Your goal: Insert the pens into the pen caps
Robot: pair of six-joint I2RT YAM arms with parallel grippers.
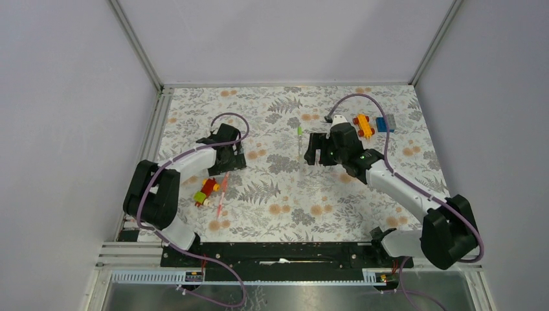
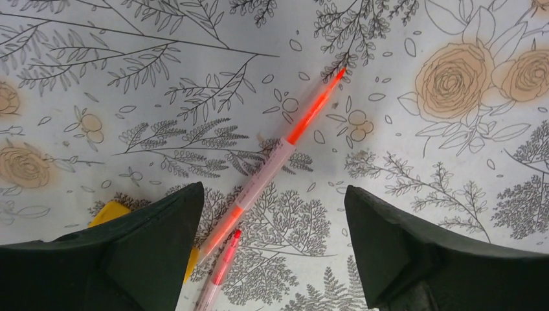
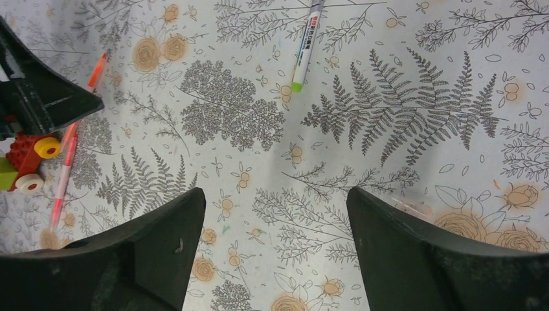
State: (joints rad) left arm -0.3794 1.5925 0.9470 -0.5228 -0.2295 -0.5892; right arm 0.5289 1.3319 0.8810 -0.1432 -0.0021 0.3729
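Observation:
Two pink-red pens lie on the floral mat. The longer pen [image 2: 285, 142] runs diagonally between the fingers of my left gripper [image 2: 273, 188], which stands open just above it and holds nothing. A second pink pen [image 2: 220, 269] lies beside it; both pink pens [image 1: 223, 191] show from above. A white pen with a green end [image 3: 304, 48] [image 1: 300, 133] lies ahead of my right gripper [image 3: 275, 190], which is open and empty over bare mat. A small pale pinkish clear tube [image 3: 412, 207], seemingly a pen cap, lies by its right finger. A green cap shows on the white pen's far end.
A red-yellow toy block [image 1: 207, 191] [image 3: 26, 162] sits next to the pink pens, beside the left gripper [image 1: 226, 152]. An orange toy [image 1: 364, 125] and a blue block [image 1: 386, 123] lie at the back right, behind the right gripper [image 1: 317, 152]. Walls enclose the mat [image 1: 285, 207].

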